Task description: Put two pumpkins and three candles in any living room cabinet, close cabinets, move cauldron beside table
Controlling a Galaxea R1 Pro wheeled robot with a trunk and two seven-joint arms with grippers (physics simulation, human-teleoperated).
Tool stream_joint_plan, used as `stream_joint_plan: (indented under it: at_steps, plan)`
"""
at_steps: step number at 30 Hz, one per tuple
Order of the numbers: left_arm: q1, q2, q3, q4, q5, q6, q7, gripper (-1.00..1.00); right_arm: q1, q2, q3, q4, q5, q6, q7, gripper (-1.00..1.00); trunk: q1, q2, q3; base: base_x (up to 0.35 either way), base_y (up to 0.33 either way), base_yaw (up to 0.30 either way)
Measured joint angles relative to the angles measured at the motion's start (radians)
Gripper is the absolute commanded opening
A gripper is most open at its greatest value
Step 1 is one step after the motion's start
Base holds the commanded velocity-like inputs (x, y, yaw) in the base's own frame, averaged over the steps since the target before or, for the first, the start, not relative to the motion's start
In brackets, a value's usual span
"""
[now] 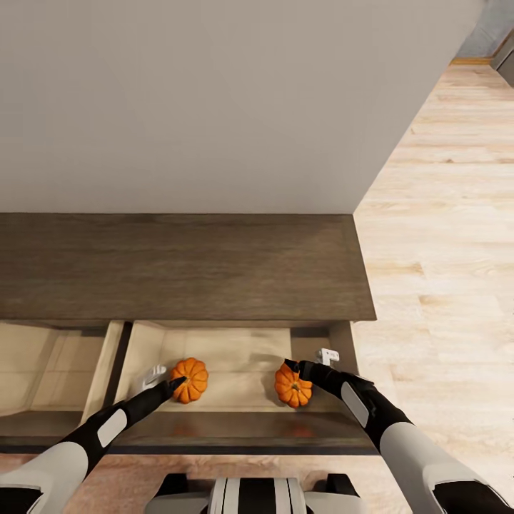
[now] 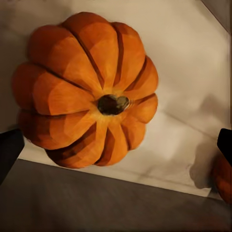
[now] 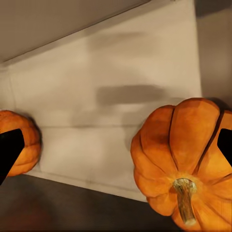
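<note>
Two orange ribbed pumpkins lie on the tan floor of the open right drawer [image 1: 239, 360] of the dark-brown cabinet [image 1: 178, 268]. My left gripper [image 1: 165, 380] hangs open over the left pumpkin [image 1: 190, 380] [image 2: 82, 92], its fingertips [image 2: 9, 150] spread wide on either side of it. My right gripper [image 1: 308, 363] is open at the right pumpkin [image 1: 293, 389] [image 3: 186, 154], with one fingertip [image 3: 225, 145] over that pumpkin's edge. Each wrist view also catches the other pumpkin [image 2: 223, 176] [image 3: 19, 140]. The candles and the cauldron are out of view.
A second drawer [image 1: 50, 364] stands open to the left, with a tan interior. A plain wall [image 1: 214, 107] rises behind the cabinet. Light wood floor [image 1: 442, 250] stretches away on the right. The drawer's dark front edge [image 1: 235, 428] lies just before my trunk.
</note>
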Motion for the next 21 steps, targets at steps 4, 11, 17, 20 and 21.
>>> stream_joint_plan:
  at_steps: [4,11,17,20,21]
  plan:
    - [0.000,0.000,0.000,-0.001,-0.001,0.001,0.000,1.00,0.000,-0.001,0.000,0.000,0.000,0.000,0.000,1.00,-0.015,0.028,0.013,0.000,0.000,0.000]
    - [-0.001,0.000,0.001,0.000,0.001,0.003,0.001,1.00,0.000,0.000,0.000,0.000,0.000,0.000,0.000,1.00,-0.042,0.077,0.034,0.000,0.000,0.000]
    - [-0.001,0.000,0.001,0.001,0.001,0.003,0.004,1.00,0.000,0.001,0.000,0.001,0.000,0.000,0.000,1.00,-0.065,0.119,0.053,0.000,0.000,0.000]
    - [-0.001,0.000,0.001,0.001,0.001,0.003,0.004,1.00,0.000,0.001,-0.001,0.001,-0.001,0.000,-0.001,1.00,-0.077,0.140,0.063,0.000,0.000,0.000]
    - [-0.001,-0.001,0.001,0.001,0.000,0.004,0.004,1.00,0.000,0.001,-0.002,0.001,-0.001,0.000,-0.001,1.00,-0.080,0.147,0.066,0.000,0.000,0.000]
